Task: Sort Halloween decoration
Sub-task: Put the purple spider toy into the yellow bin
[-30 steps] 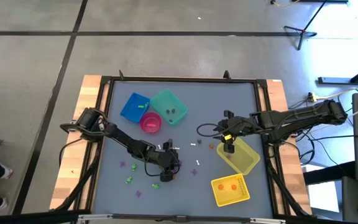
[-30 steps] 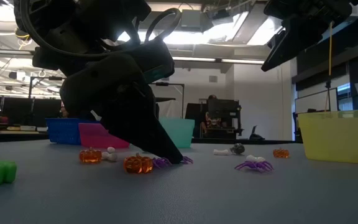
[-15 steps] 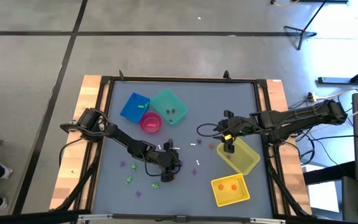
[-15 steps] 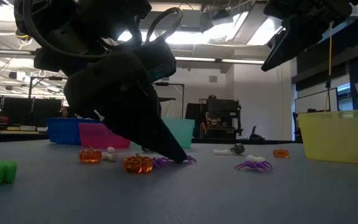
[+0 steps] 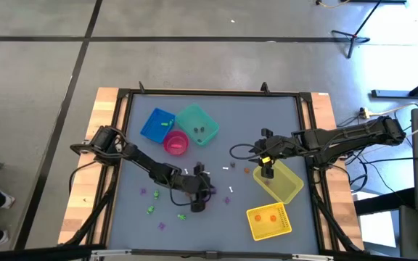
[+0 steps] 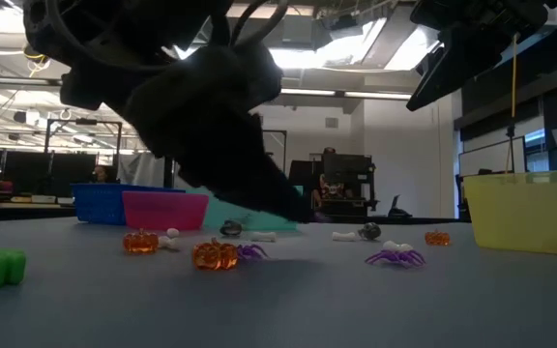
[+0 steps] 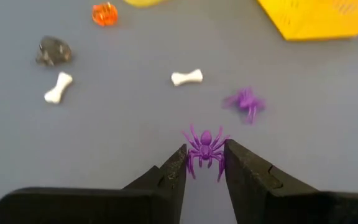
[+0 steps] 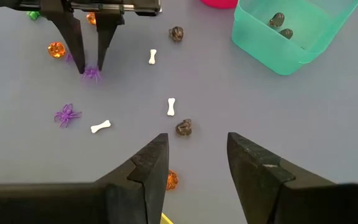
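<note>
The left tool (image 7: 204,163) is gripping a purple spider (image 7: 205,148) between its fingertips, near the middle of the grey table (image 5: 216,127), just clear of its surface. A second purple spider (image 7: 247,102), white bones (image 7: 187,77) and an orange pumpkin (image 7: 105,13) are lying scattered nearby. The right tool (image 8: 194,158) is hovering with its fingers apart and nothing between them, beside the yellow bin (image 5: 283,183), above a dark grey trinket (image 8: 183,128).

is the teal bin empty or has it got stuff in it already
Not empty. The right wrist view shows two dark grey trinkets lying inside the teal bin.
</note>
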You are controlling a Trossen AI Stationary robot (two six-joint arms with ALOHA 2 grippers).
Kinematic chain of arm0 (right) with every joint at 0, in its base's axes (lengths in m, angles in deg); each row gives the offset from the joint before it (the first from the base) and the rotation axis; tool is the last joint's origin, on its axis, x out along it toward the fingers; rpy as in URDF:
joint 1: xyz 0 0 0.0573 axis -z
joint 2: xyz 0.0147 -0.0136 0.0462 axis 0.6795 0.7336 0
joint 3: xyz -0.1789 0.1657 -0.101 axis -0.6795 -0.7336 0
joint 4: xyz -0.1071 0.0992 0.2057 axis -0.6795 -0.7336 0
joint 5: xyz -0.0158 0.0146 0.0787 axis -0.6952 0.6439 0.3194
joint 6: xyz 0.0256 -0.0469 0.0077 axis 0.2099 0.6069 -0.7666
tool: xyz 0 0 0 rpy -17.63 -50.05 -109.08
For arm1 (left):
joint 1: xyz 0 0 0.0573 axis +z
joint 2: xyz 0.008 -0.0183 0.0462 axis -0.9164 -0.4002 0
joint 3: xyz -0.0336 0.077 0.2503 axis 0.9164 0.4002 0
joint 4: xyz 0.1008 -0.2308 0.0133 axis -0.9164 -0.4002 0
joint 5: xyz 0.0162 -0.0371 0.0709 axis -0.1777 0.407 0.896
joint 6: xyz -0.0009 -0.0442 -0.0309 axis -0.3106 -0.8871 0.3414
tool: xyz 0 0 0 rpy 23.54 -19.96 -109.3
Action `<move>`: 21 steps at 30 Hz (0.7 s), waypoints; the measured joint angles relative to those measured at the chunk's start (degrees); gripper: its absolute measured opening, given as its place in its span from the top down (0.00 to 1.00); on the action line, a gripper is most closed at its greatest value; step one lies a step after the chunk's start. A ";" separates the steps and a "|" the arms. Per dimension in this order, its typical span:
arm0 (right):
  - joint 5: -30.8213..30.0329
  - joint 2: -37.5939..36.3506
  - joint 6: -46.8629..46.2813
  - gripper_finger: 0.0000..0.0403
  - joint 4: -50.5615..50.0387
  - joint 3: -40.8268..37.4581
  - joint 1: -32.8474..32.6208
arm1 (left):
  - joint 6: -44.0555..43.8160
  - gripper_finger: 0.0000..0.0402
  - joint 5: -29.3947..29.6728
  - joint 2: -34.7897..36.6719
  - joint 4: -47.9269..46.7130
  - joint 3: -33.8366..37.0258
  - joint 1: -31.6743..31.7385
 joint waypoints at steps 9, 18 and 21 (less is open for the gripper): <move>-0.01 0.00 0.01 0.60 1.91 0.00 0.01 | 0.21 0.78 3.11 0.09 8.17 -0.04 2.65; -0.73 -0.07 4.98 0.60 8.06 0.00 0.01 | 5.72 0.78 4.07 0.09 21.13 -0.07 6.48; -0.94 -0.09 7.85 0.60 10.11 0.30 0.01 | 7.58 0.78 3.96 0.11 25.09 -0.16 7.21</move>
